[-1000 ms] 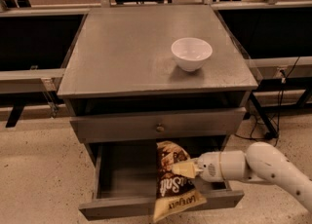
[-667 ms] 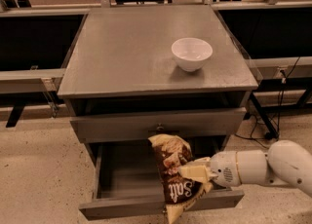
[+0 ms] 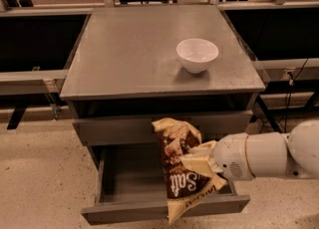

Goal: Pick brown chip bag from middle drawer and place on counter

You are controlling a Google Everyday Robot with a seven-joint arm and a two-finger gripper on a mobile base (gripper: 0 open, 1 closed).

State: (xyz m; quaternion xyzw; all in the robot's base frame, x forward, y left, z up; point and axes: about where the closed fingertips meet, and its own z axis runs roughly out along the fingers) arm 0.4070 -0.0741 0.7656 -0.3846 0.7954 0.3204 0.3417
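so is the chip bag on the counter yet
No, the claw holds the brown chip bag over the open middle drawer; only a white bowl sits on the counter.

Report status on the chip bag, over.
Gripper over the open middle drawer, fingers shut on the chip bag. Bag upright, not yet on counter. White bowl sits on counter, right side.

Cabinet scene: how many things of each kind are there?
Bowls: 1, white bowl on the counter
Chip bags: 1, brown chip bag, held by the gripper above the middle drawer
Drawers: 2, middle one open, upper drawer shut
Total: 4
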